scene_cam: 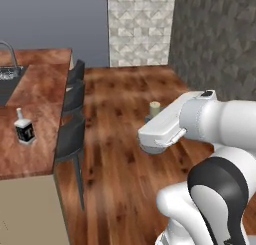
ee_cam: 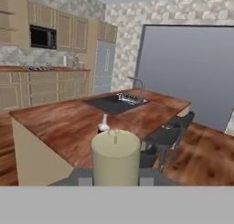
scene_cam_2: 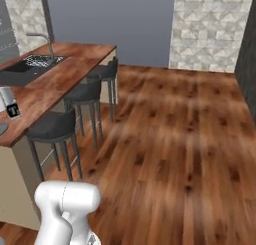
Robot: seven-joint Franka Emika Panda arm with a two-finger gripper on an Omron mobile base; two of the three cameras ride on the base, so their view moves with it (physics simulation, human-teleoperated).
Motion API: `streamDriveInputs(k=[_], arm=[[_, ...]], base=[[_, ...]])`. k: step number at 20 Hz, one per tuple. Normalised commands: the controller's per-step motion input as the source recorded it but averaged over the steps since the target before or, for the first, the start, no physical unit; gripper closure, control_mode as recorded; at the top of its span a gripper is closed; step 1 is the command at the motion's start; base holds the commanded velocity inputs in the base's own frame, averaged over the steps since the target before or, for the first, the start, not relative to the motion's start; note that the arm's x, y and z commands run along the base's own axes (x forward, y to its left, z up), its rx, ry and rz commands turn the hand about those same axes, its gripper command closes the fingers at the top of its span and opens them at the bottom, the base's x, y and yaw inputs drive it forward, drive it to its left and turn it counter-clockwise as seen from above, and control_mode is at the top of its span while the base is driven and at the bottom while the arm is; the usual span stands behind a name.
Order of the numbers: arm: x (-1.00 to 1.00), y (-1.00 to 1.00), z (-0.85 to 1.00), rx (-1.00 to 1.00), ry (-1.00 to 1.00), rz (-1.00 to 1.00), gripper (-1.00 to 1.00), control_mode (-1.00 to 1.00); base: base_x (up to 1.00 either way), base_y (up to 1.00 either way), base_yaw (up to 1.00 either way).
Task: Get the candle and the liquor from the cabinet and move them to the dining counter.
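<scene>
My gripper (scene_cam: 152, 118) is shut on the candle (scene_cam: 155, 107), whose pale olive-grey top pokes out beyond the white hand, above the wood floor. In the hand view the candle (ee_cam: 115, 157) stands upright and close at the bottom centre, with the gripper (ee_cam: 115, 179) around its base, where bits of dark grey show on both sides. The liquor (scene_cam: 24, 129), a small white bottle with a black "T" label, stands upright on the dining counter (scene_cam: 42, 91), well left of the gripper. It also shows as the liquor (scene_cam_2: 11, 106) (ee_cam: 104, 124) on the dining counter (scene_cam_2: 65, 76) (ee_cam: 55, 122).
Dark stools (scene_cam: 72, 124) (scene_cam_2: 55, 125) line the counter's near side, between the arm and the top. A black sink (scene_cam_2: 25, 66) (ee_cam: 114, 102) with a faucet sits in the counter. Beige wall cabinets (ee_cam: 68, 32), a microwave (ee_cam: 43, 37) and a fridge (ee_cam: 104, 67) stand far behind. Open wood floor (scene_cam_2: 190, 134) lies to the right.
</scene>
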Motion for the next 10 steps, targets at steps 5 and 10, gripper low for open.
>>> streamDriveInputs(k=[5, 10], arm=[[0.0, 0.0, 0.0, 0.0, 0.0, 0.0, 1.0, 1.0], [0.0, 0.0, 0.0, 0.0, 0.0, 0.0, 1.0, 1.0]], base=[[0.64, -0.49, 0.38], [0.65, -0.5, 0.38]])
